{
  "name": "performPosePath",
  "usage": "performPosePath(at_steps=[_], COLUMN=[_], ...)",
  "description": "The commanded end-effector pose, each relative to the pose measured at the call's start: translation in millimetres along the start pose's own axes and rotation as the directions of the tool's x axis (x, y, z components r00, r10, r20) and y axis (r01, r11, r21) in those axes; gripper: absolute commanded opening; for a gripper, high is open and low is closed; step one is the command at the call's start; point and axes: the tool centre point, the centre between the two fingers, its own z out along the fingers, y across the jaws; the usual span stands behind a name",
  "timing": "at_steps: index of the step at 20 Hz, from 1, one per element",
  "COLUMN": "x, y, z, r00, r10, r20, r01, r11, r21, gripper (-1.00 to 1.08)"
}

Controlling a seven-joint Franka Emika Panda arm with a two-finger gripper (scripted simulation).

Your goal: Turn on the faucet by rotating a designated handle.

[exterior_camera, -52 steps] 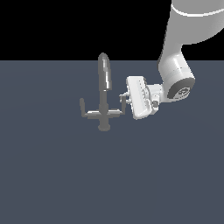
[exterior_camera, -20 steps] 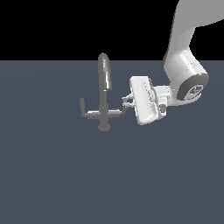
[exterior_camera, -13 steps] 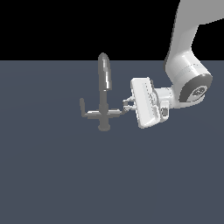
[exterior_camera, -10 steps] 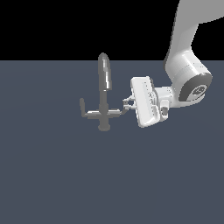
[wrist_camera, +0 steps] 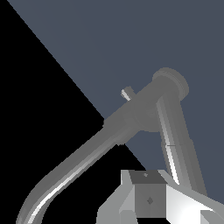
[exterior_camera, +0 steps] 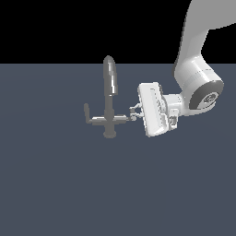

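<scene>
- Faucet [exterior_camera: 109, 103] stands upright on the dark grey surface [exterior_camera: 69, 184], a little left of centre in the exterior view, its tall rounded spout rising from a central post and round base.
- Its handle [exterior_camera: 120, 118], the side arm on the exterior view's right, runs horizontally from the post straight toward the hand [exterior_camera: 134, 112].
- That hand comes in from the exterior view's right, its fingertips at the handle's outer end; whether they touch it I cannot tell.
- Whether the hand is open or closed on the bar I cannot tell either; the fingers are too small there, and the wrist view shows only part of a finger beside the handle [wrist_camera: 177, 144].
- I judge the turn depends on the hand pushing across the bar's long axis.
- No brand, label or writing is legible anywhere.
</scene>
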Motion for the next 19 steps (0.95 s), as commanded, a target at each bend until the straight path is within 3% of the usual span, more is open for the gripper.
performPosePath(at_steps=[1, 19], x=[-1, 51], y=[-4, 81], z=[0, 10], r00=[1.0, 0.995], r10=[-0.016, 0.103], r20=[-0.005, 0.01], r01=[0.016, -0.103], r11=[1.0, 0.995], r21=[-0.002, 0.005], gripper=[-1.0, -1.0])
